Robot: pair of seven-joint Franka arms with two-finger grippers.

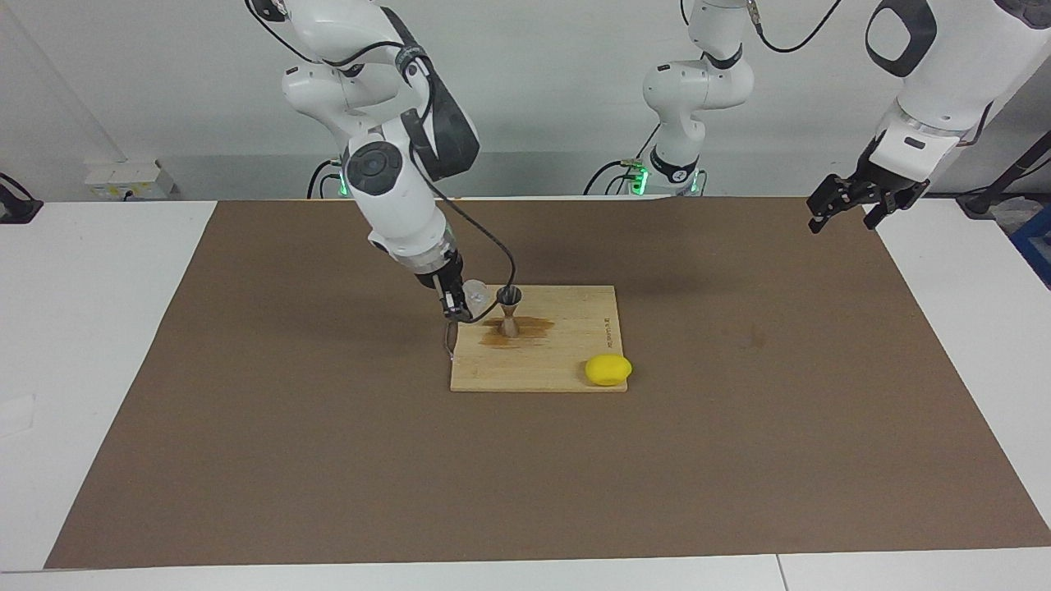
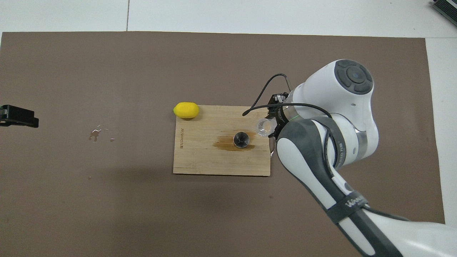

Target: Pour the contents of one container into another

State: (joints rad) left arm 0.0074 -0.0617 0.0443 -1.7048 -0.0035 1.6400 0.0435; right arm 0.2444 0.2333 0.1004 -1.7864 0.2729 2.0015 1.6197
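Observation:
The small clear plastic cup (image 1: 475, 289) is held in my right gripper (image 1: 454, 302), which is shut on it well above the wooden board (image 1: 566, 361). The cup is higher than the top of the silvery hourglass jigger (image 1: 509, 310) and close beside it, on the side toward the right arm's end of the table. It looks tipped toward the jigger. The jigger stands upright on a dark wet stain on the board. In the overhead view the cup (image 2: 264, 127) is beside the jigger (image 2: 241, 139), and the right gripper (image 2: 276, 119) is partly hidden by its arm. My left gripper (image 1: 846, 209) waits open, raised over the table's edge.
A yellow lemon (image 1: 608, 369) lies at the board's corner farthest from the robots, toward the left arm's end. A few drops of liquid (image 2: 96, 134) lie on the brown mat (image 2: 107, 196) near the left gripper (image 2: 18, 116).

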